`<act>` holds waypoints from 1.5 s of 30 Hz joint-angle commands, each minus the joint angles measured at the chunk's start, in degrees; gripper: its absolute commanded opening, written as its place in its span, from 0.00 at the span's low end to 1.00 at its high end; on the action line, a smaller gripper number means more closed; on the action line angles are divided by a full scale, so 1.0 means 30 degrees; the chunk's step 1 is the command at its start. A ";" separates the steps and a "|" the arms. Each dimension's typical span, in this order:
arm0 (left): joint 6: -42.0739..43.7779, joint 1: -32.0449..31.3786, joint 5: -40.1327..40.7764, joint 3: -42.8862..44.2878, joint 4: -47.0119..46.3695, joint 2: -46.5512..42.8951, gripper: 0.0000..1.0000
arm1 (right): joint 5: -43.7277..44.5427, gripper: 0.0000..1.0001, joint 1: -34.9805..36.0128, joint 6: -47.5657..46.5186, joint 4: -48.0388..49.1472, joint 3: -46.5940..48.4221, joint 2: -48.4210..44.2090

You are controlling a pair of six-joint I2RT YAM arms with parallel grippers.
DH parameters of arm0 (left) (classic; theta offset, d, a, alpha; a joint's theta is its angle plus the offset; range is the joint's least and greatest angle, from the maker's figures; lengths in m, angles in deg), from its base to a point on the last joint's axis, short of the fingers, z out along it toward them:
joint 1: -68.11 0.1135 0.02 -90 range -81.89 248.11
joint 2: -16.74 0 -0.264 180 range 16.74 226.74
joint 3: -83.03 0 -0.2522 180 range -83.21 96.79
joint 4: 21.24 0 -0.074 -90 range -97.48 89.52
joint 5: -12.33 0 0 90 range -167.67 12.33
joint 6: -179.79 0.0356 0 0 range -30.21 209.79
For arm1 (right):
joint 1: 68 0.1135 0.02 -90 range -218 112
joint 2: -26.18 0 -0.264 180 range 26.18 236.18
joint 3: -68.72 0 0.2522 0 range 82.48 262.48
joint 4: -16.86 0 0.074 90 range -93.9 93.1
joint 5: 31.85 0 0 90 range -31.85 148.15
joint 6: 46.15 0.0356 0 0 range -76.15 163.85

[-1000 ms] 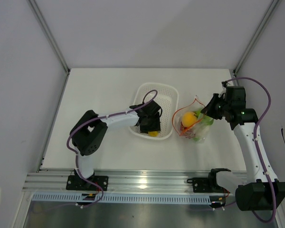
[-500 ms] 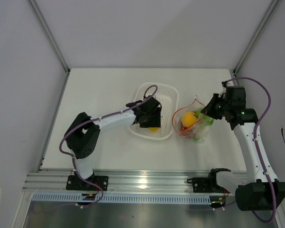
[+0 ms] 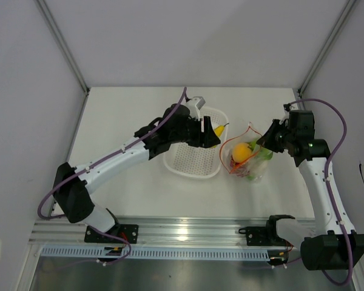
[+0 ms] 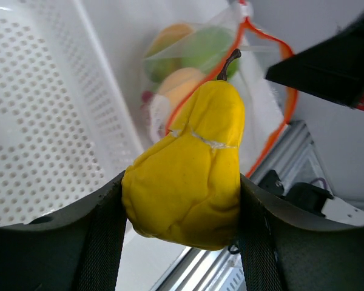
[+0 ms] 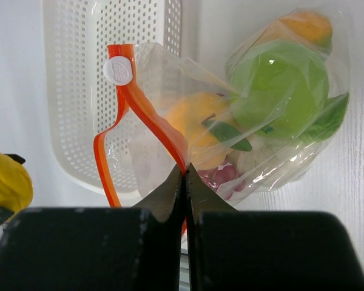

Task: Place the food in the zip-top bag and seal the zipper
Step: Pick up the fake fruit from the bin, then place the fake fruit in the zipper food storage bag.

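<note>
My left gripper [image 3: 213, 134] is shut on a yellow toy pear [image 4: 188, 163], also seen in the top view [image 3: 219, 129], held above the right rim of the white basket [image 3: 188, 162], just left of the bag. The clear zip-top bag [image 3: 250, 159] lies right of the basket and holds a green apple [image 5: 279, 91], an orange mango [image 5: 197, 124], red grapes [image 5: 221, 174] and more. My right gripper [image 3: 262, 140] is shut on the orange-red zipper [image 5: 145, 112] strip at the bag's mouth [image 5: 183, 170] and holds the mouth open.
The basket [image 4: 42, 121] shows no food in the part I can see. The table's right edge and a metal post lie close behind my right arm [image 3: 318, 176]. The aluminium rail [image 3: 188, 230] runs along the near edge.
My left gripper lifted the yellow pear out of the basket and carried it up and right toward the bag's mouth. The right gripper and bag stayed still.
</note>
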 commanded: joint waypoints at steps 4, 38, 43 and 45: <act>0.0436 -0.0803 -0.4375 0.1778 -0.1842 0.1231 0.04 | -0.0352 0.00 0.0139 0.0189 0.0445 0.0293 -0.0576; 0.0785 -0.2123 -0.5753 0.6789 0.2581 0.7151 0.62 | -0.0439 0.00 0.0227 0.0219 -0.0170 0.1465 -0.0840; 0.0962 -0.2152 -0.6749 0.6877 0.2436 0.7503 0.99 | -0.0527 0.00 0.0227 0.0190 -0.0199 0.1640 -0.0664; 0.0991 -0.2182 -0.6401 0.6849 0.2552 0.7416 0.99 | -0.0498 0.00 0.0227 0.0161 -0.0229 0.1700 -0.0605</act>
